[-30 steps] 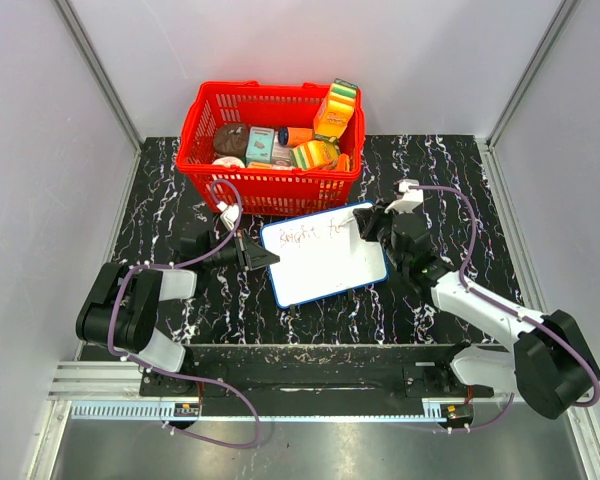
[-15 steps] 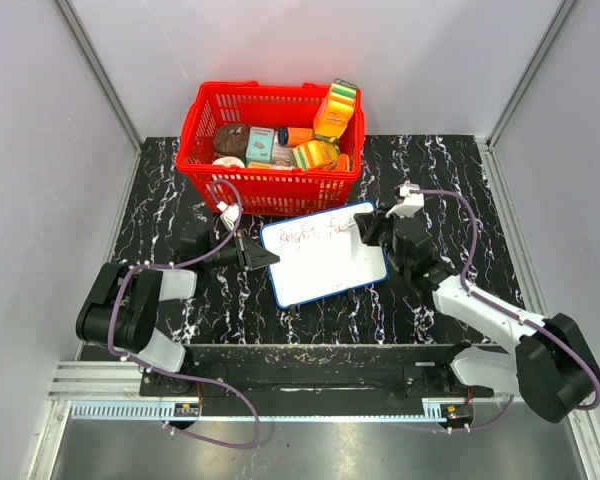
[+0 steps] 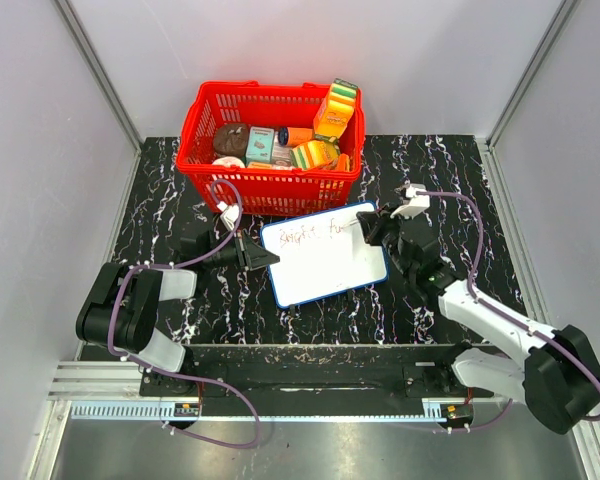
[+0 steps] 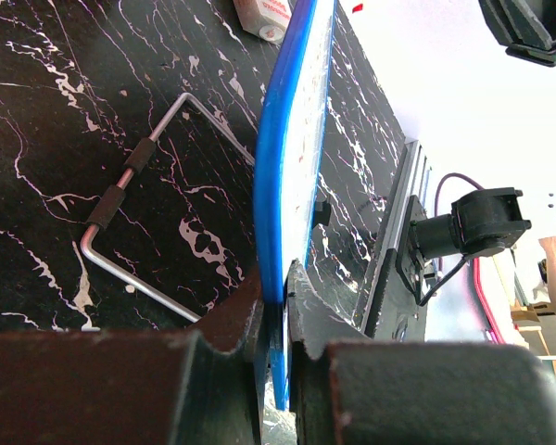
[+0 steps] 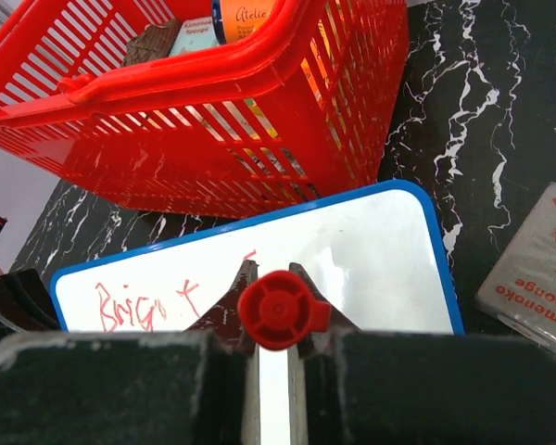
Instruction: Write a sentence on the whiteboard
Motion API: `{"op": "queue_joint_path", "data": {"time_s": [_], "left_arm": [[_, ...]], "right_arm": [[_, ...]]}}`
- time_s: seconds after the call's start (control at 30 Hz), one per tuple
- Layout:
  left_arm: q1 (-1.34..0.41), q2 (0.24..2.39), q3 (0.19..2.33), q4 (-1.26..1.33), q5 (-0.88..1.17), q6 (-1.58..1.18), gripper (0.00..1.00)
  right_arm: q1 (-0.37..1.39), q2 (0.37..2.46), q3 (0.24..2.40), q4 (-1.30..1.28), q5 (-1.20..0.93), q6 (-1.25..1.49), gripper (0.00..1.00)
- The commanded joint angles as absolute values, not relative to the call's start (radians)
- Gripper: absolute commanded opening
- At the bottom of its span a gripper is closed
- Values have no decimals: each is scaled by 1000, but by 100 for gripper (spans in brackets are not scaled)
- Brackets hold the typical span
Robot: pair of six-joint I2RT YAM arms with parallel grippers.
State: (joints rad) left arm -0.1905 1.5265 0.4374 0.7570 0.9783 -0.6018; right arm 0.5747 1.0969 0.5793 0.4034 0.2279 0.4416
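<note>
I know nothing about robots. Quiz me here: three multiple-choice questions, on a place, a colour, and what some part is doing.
1. Where is the red plastic basket relative to the flat white board with a blue frame?
A. Beyond its far edge. B. On top of it. C. Between it and the arm bases.
2. What colour is the handwritten lettering on the board?
A. Black. B. Red. C. Green.
3. What are the left arm's jaws doing?
A. Standing open over the basket. B. Shut on the basket's rim. C. Shut on the board's left edge.
Answers: 1 A, the top view shows the basket behind the board. 2 B, the strokes are red, like the red marker in the right arm's jaws. 3 C, the left wrist view shows the frame pinched between them.
</note>
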Motion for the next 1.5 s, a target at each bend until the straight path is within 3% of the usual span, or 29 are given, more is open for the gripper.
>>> {"op": "queue_joint_path", "data": {"time_s": [0.0,1.47], "left_arm": [[-202,1517,449,729,903,-500,0],[-204,1516,446,730,902,-500,0]], "right_arm": [[571,1130,624,446,268,425,0],[569,1158,632,428,356,414,0]]}}
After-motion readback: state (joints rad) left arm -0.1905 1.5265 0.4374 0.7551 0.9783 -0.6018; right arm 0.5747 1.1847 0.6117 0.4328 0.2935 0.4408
